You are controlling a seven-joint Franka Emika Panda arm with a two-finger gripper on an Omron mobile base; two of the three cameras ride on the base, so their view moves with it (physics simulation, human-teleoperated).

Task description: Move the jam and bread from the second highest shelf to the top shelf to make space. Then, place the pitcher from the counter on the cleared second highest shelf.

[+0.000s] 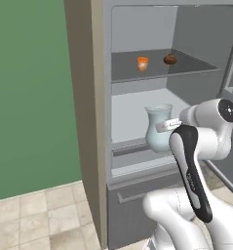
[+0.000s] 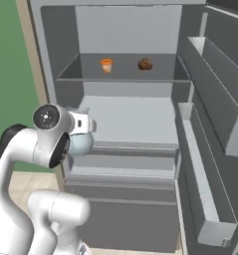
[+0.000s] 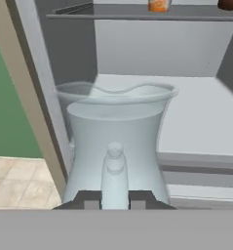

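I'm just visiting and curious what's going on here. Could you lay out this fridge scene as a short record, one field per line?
setting: open fridge, green wall to its left
top shelf: holds the jam and the bread, standing apart
second highest shelf: bare surface, nothing resting on it yet
pitcher: upright, held at the shelf's front edge
end effector: shut on the pitcher's handle
task stage: jam and bread moved up; pitcher not yet set down

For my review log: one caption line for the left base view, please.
White arm's gripper shut on pale blue glass pitcher before the whitish shelf; orange jam jar, brown bread loaf above.
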